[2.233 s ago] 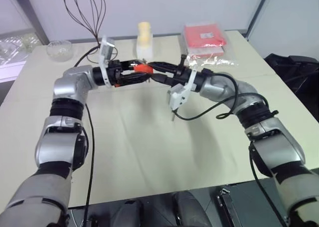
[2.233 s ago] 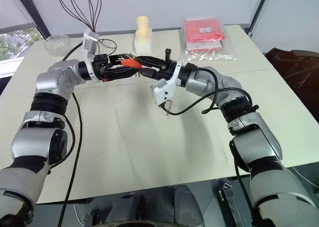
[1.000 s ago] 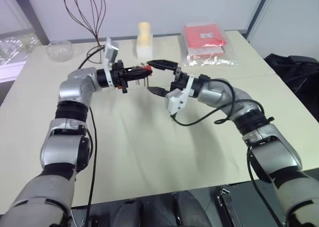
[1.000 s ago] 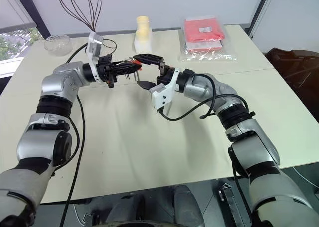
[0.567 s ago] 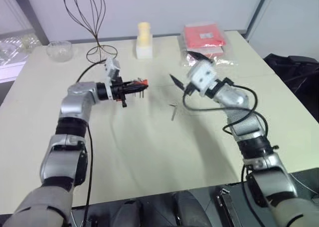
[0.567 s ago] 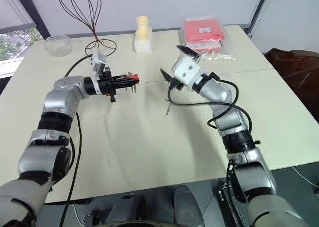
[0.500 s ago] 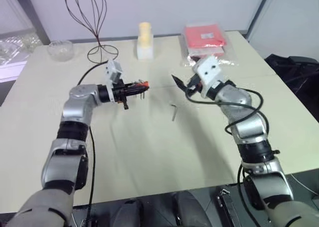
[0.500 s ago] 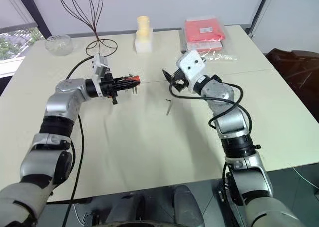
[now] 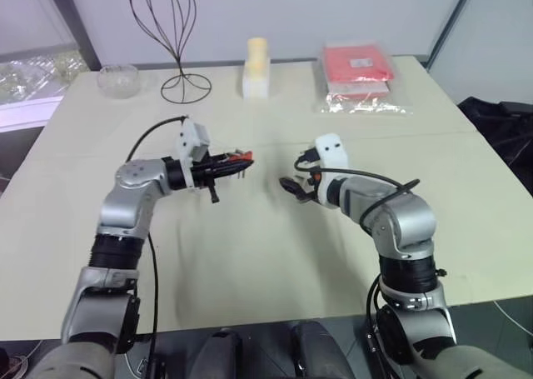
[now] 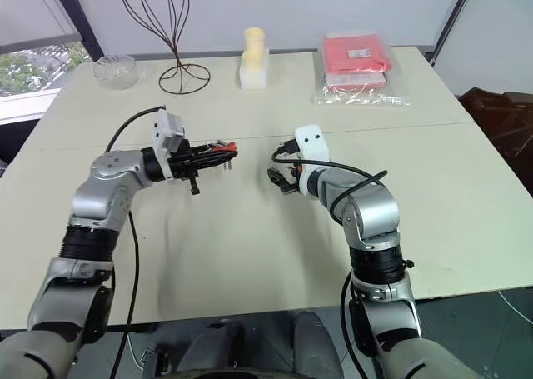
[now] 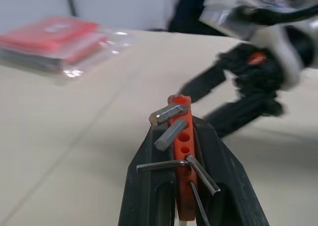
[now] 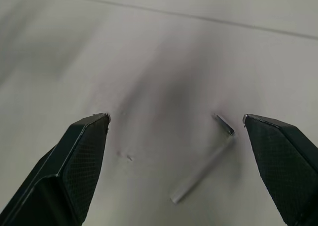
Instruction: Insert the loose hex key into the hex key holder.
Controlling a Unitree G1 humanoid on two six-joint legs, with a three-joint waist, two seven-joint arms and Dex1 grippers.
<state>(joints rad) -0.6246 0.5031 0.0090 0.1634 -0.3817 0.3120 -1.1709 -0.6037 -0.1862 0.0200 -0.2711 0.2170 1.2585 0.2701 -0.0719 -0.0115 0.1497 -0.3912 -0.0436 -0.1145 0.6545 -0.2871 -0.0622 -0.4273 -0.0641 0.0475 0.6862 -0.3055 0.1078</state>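
Left gripper was clamped on the hex key holder; right gripper gaped wide above the loose hex key, untouched, at its five o'clock.

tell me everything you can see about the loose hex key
The loose hex key is a thin grey metal rod with a short bent end, making an L. It lies flat on the pale table, touched by nothing. In the right wrist view it sits between the wide-open fingers of the right gripper, nearer one finger than the other. It is not in the holder.
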